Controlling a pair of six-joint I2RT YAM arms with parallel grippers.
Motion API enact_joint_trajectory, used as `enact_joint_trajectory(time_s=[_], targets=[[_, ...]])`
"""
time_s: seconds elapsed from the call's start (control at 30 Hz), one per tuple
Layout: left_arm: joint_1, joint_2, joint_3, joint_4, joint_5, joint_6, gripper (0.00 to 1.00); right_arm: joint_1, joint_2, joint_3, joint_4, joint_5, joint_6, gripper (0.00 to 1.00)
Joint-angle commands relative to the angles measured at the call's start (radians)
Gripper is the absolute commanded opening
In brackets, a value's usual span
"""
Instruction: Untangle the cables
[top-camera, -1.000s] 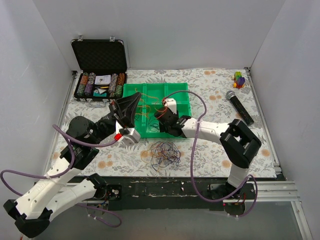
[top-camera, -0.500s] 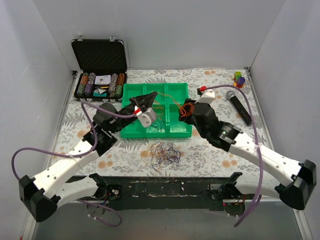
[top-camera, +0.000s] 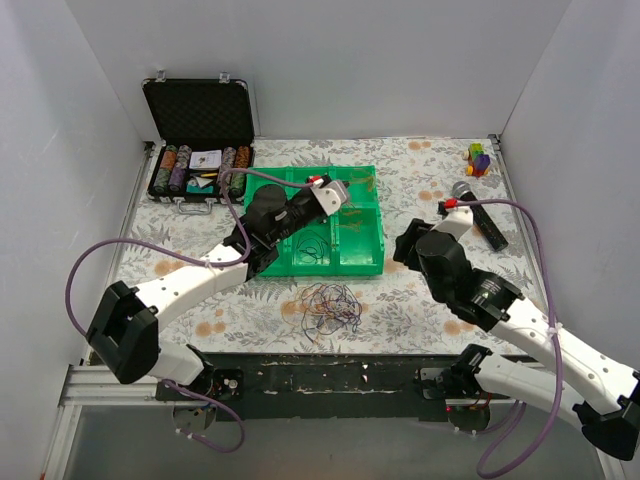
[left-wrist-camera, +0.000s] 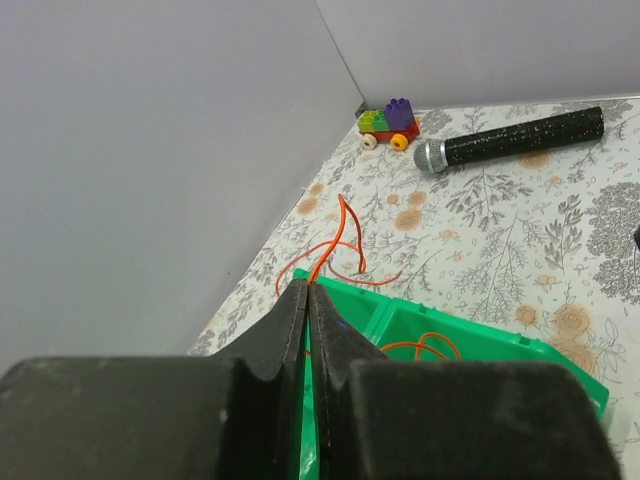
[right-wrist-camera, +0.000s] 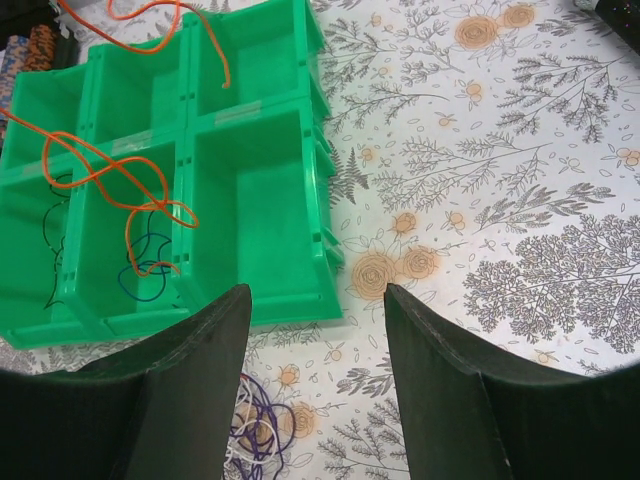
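Observation:
The cable tangle (top-camera: 326, 304), with purple, orange, white and dark loops, lies on the table in front of the green tray (top-camera: 362, 262). Its edge shows in the right wrist view (right-wrist-camera: 252, 425). Loose orange cables (right-wrist-camera: 110, 178) and a blue loop (right-wrist-camera: 143, 277) lie in the tray compartments. My left gripper (top-camera: 349, 188) is over the tray's far right part. It is shut on an orange cable (left-wrist-camera: 338, 232) that hangs in the air over the tray. My right gripper (right-wrist-camera: 315, 292) is open and empty above the table, right of the tray's near right corner (right-wrist-camera: 325, 290).
An open black case of poker chips (top-camera: 200, 172) stands at the back left. A black microphone (top-camera: 480, 212) and a small brick toy car (top-camera: 479, 158) lie at the back right; both also show in the left wrist view, microphone (left-wrist-camera: 512, 140), toy (left-wrist-camera: 390, 122). White walls surround the table.
My left gripper has moved right and farther back over the tray, dragging the orange cable. My right gripper has drawn back to the right, off the tray.

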Motion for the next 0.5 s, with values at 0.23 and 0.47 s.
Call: enact_joint_trajectory(time_s=[0.23,0.47], targets=[[-0.042,0.008,0.032,0.118,0.006,-0.041,0.0,-0.013,-0.063,-0.036,-0.028,0.041,0.045,0.64],[-0.061,0.031,0.109,0.117,0.006,-0.04,0.0,-0.015,-0.081,-0.038,-0.028,0.042,0.051,0.64]])
